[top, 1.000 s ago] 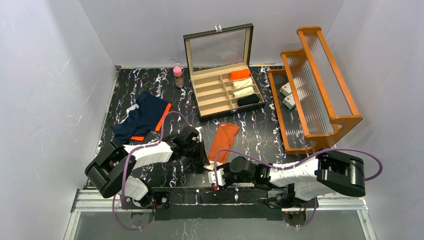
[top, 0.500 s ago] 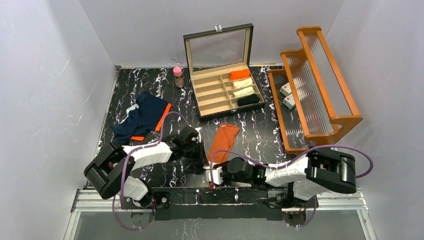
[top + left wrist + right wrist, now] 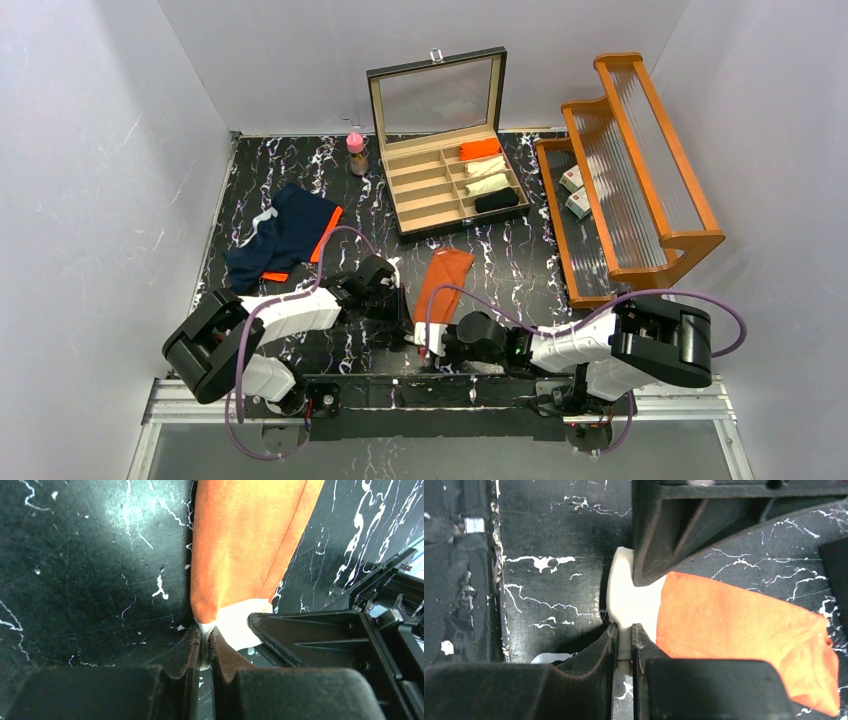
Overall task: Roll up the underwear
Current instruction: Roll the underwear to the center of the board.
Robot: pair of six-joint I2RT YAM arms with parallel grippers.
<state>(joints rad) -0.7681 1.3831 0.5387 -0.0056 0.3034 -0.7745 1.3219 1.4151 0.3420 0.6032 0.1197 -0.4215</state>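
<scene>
Left arm: you'll see white link shells between bulky black joint housings.
Right arm: same white-and-black build, with a small green light near its wrist.
Cables: a purple lead loops along each arm.
Left fingers: black, with brown pads inside.
Right fingers: black, with matching brown pads.

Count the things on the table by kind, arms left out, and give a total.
Unrolled underwear: 2 (rust-orange pair, navy pair)
Compartment case: 1
Rolled cloths inside it: 4
Pink-capped bottle: 1
Wooden rack: 1
Small boxes in it: 2
Total: 11
</scene>
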